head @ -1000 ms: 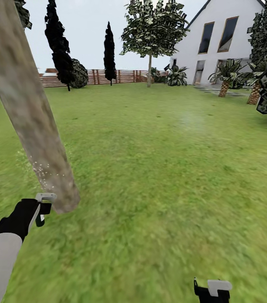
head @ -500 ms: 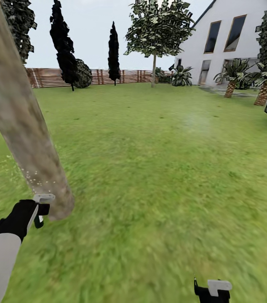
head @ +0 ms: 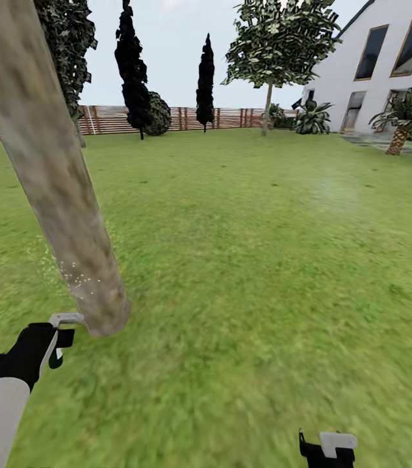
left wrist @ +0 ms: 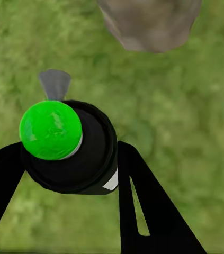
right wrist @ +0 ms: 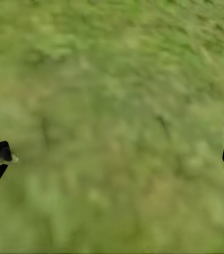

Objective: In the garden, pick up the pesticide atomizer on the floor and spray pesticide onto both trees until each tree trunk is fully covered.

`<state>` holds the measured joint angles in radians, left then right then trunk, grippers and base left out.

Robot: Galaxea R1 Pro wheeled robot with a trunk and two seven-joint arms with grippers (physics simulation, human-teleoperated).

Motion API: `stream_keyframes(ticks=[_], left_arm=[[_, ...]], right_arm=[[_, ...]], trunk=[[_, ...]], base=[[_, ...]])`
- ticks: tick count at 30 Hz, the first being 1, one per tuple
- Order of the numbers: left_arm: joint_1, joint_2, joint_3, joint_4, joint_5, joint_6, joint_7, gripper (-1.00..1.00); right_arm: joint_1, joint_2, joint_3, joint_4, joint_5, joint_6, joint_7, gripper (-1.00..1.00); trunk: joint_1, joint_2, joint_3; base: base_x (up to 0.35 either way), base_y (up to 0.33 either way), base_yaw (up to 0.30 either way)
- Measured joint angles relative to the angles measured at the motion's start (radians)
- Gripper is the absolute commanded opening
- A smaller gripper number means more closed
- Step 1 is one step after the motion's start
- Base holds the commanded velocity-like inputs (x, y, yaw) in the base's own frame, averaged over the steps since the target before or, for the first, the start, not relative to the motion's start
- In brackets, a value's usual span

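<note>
Pesticide atomizer [left wrist: 64,145], clamped in left gripper [head: 63,331] at lower left beside tree trunk [head: 56,188], specks on its base only; upper trunk, second tree apparently pending; right gripper [right wrist: 112,159] spread, empty.

No legible text, label, brand, number or sign is found on any surface inspected, including the pesticide atomizer [left wrist: 64,145], whose small white patch on the black body is too small to read, the tree trunk [head: 50,175], the fence [head: 232,118] and the house [head: 394,65].
</note>
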<state>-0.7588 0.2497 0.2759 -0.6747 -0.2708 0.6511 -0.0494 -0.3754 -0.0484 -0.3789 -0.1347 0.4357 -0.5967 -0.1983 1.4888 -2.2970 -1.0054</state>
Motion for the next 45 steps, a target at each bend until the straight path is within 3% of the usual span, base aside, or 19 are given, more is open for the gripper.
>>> stream_keyframes(ticks=[2, 3, 4, 6, 9, 29, 34, 37, 45], left_arm=[[0.005, 0.001, 0.002, 0.009, -0.001, -0.016, 0.001, -1.0], [0.018, -0.001, 0.004, 0.015, -0.001, -0.083, 0.009, -1.0], [0.026, -0.008, 0.005, 0.037, 0.001, -0.141, 0.059, -1.0], [0.028, -0.026, 0.005, 0.055, 0.006, -0.158, 0.095, -1.0], [0.029, -0.04, 0.005, 0.049, 0.004, -0.161, 0.105, -1.0], [0.029, -0.042, 0.008, 0.048, 0.006, -0.162, 0.105, -1.0], [0.027, -0.071, 0.008, 0.041, 0.004, -0.2, 0.109, -1.0], [0.023, -0.075, 0.003, -0.005, 0.003, -0.196, 0.108, -1.0], [0.015, -0.076, -0.004, -0.206, 0.001, -0.024, 0.1, -1.0]], right_arm=[[0.0, -0.001, 0.0, 0.0, 0.0, 0.0, 0.0, 1.0], [0.0, -0.001, 0.0, 0.0, 0.0, 0.0, 0.0, 1.0], [0.0, -0.001, 0.0, 0.0, 0.0, 0.0, 0.0, 1.0], [0.0, -0.001, 0.0, 0.0, 0.0, 0.0, 0.0, 1.0], [0.0, -0.001, 0.0, 0.0, 0.0, 0.0, -0.001, 1.0], [0.0, 0.001, 0.0, 0.002, 0.002, 0.001, -0.001, 1.0], [0.0, 0.001, 0.0, 0.001, 0.001, 0.0, 0.0, 1.0], [0.0, 0.001, 0.0, 0.001, 0.001, 0.0, 0.0, 1.0], [0.0, 0.001, 0.0, 0.001, 0.0, 0.0, 0.0, 1.0]], trunk=[[0.0, 0.0, 0.0], [0.0, 0.0, 0.0], [0.0, 0.0, 0.0], [0.0, 0.0, 0.0], [0.0, 0.0, 0.0], [0.0, 0.0, 0.0], [0.0, 0.0, 0.0], [0.0, 0.0, 0.0], [0.0, 0.0, 0.0]], base=[[0.11, -0.237, 0.019], [0.163, -0.25, 0.002], [0.166, -0.25, 0.001], [0.169, -0.25, 0.0], [0.169, -0.251, 0.0], [0.035, -0.268, 0.231], [0.166, -0.213, 0.277], [0.301, -0.08, 0.258], [0.336, -0.003, 0.125]])
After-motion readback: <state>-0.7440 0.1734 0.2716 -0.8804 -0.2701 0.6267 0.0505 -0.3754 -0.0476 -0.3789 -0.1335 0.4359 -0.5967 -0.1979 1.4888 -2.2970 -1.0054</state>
